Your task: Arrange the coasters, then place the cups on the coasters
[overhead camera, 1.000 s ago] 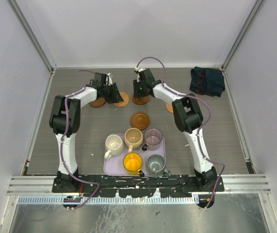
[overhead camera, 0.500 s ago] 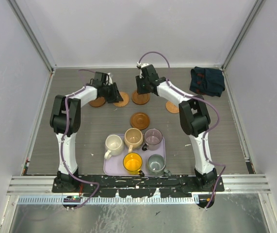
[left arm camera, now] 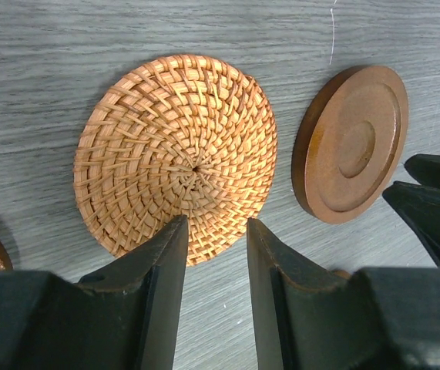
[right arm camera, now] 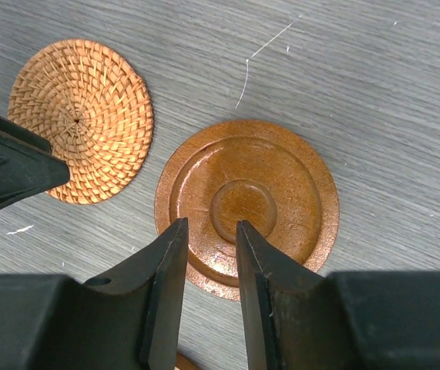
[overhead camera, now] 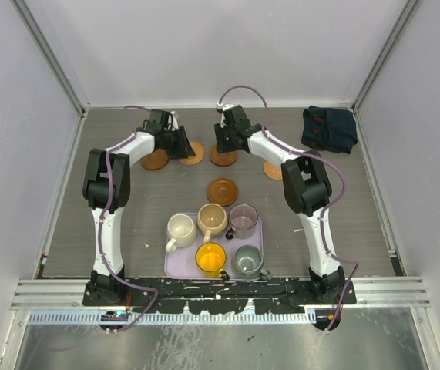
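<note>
Five coasters lay flat on the grey surface [overhead camera: 127, 208], none of them on the tray. Four made a loose row across the upper middle of the top view: the left coaster [overhead camera: 156, 160], brown; the woven coaster [overhead camera: 192, 156], orange; the ringed coaster [overhead camera: 223, 156], brown; and the tan coaster [overhead camera: 269, 170], partly hidden by the right arm. The fifth, the lone coaster [overhead camera: 222, 191], sat below the row, just above the tray. Five cups stood upright on one lavender tray [overhead camera: 176, 267] at lower centre. The cream cup [overhead camera: 179, 230], tan cup [overhead camera: 213, 220] and mauve cup [overhead camera: 243, 220] were in its upper row, and the yellow cup [overhead camera: 210, 258] and grey-green cup [overhead camera: 248, 260] in its lower row. No cup was on a coaster. One dark cloth [overhead camera: 329, 129] lay bunched at upper right. The left hand [left arm camera: 216, 227] hung over the lower edge of the woven coaster, its fingers [left arm camera: 166, 285] a little spread with nothing pinched between them. The right hand [right arm camera: 210, 225] hung over the lower left part of the ringed coaster, its fingers [right arm camera: 260, 293] likewise slightly apart and pinching nothing. The two hands were near each other, each showing at the edge of the other's wrist view.
</note>
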### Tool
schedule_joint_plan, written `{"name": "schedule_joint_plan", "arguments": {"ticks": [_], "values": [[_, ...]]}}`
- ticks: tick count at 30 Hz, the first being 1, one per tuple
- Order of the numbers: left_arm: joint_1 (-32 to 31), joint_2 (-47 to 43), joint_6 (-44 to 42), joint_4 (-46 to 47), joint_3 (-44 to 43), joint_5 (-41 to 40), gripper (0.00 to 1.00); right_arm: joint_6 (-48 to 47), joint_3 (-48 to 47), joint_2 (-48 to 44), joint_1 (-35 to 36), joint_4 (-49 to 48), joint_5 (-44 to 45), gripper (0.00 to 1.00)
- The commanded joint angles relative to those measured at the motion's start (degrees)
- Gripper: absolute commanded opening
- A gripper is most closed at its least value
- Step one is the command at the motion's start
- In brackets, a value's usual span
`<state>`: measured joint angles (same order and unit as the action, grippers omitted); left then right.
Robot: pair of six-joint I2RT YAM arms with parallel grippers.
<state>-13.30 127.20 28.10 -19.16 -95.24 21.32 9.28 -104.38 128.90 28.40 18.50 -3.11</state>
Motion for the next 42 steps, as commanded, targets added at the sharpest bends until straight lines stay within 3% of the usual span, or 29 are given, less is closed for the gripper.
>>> {"name": "schedule_joint_plan", "arguments": {"ticks": [1,27,42], "values": [[0.49,1.17,-0.94,-1.10,-0.02,0.13,0.39,0.64,-1.77,0.63,0.18,-0.97,-1.51,0.37],[-0.35,-1.72,0.25,2.29,10.02,2.57,0.37,3.65,12.48,-1.92,0.24,-4.35,-0.99,0.36],[-0.59,-3.54,-0.21,2.63,12.10,1.97,0.37,3.22,7.89,-0.79,0.16,-4.01,0.26,0.36]]}}
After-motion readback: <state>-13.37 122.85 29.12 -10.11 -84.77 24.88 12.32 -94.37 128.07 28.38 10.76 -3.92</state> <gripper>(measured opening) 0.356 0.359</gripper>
